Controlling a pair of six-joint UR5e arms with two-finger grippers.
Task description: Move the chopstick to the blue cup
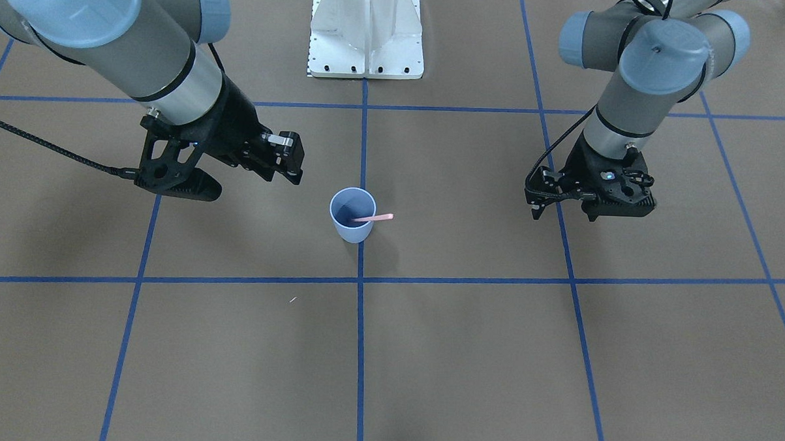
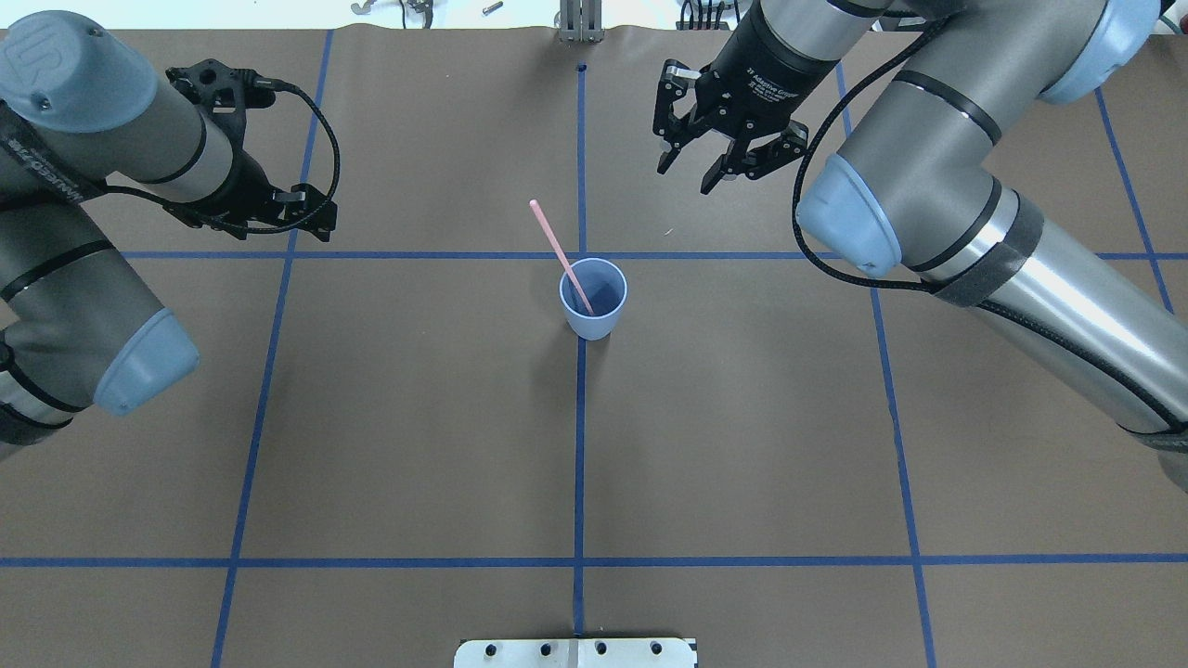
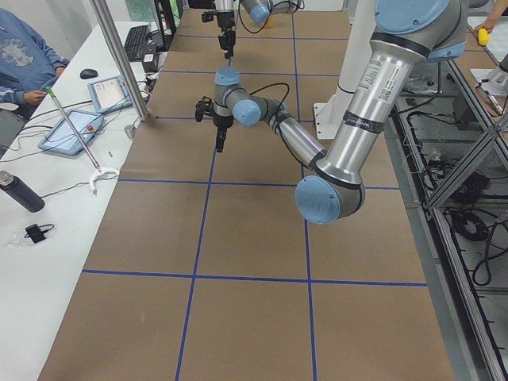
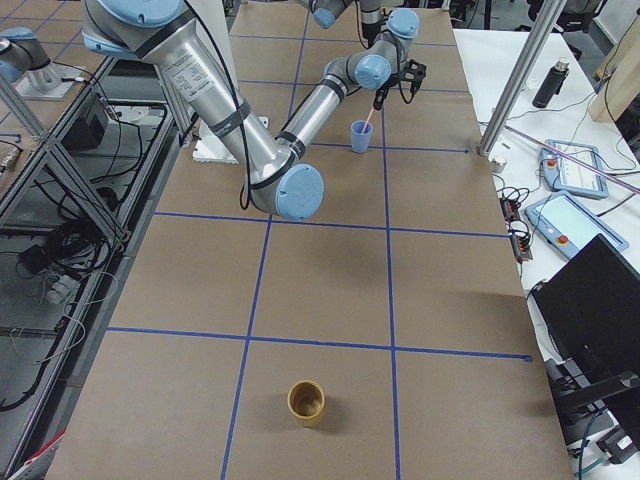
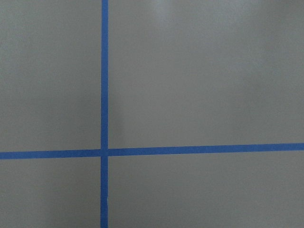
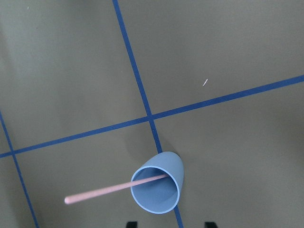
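The blue cup (image 1: 352,218) stands upright at the middle of the table, on a blue tape line. One pale pink chopstick (image 1: 378,217) stands in it, leaning on the rim toward the far side and the robot's left. Cup (image 2: 594,301) and chopstick (image 2: 554,241) also show in the overhead view, and the cup (image 6: 159,190) and chopstick (image 6: 104,191) in the right wrist view. My right gripper (image 2: 689,172) is open and empty, above the table beyond and to the right of the cup. My left gripper (image 2: 314,210) hangs over bare table far to the left, and looks open and empty.
A tan wooden cup (image 4: 306,402) stands far off at the table's right end. The white mount plate (image 1: 366,50) sits at the robot's side. Blue tape lines grid the brown table. The operators' desk with tablets (image 3: 75,131) runs along the far edge.
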